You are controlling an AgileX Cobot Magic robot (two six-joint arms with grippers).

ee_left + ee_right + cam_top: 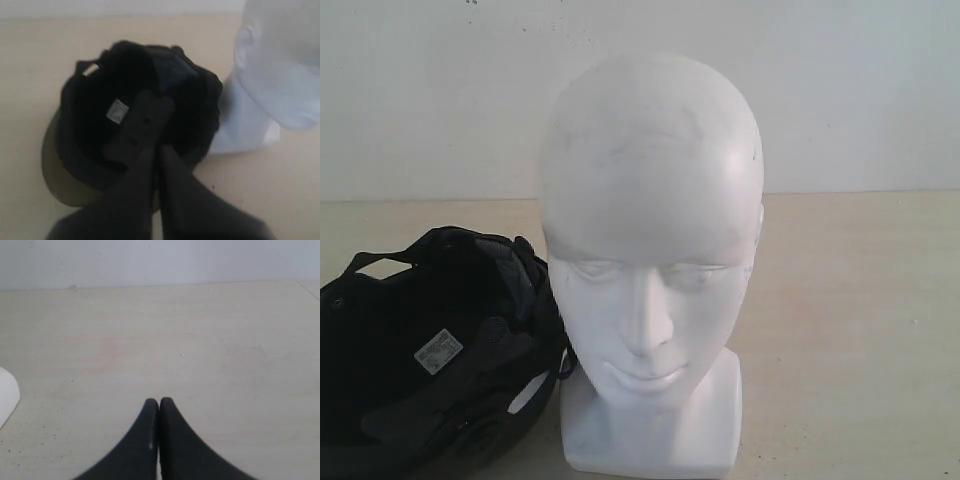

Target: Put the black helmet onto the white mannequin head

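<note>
Upturned black helmet (90, 115) just ahead of the closed left jaws; right jaws closed too, over table (200, 340)

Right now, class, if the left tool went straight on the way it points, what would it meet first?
Probably the black helmet: the shut left tool aims into its upturned opening, at the dark pad beside the white label. How far above it the tool sits is unclear.

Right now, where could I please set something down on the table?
The widest bare patch is the table right of the head, back to the wall. A narrower strip runs behind the helmet. Left of the head is crowded by the helmet.
</note>
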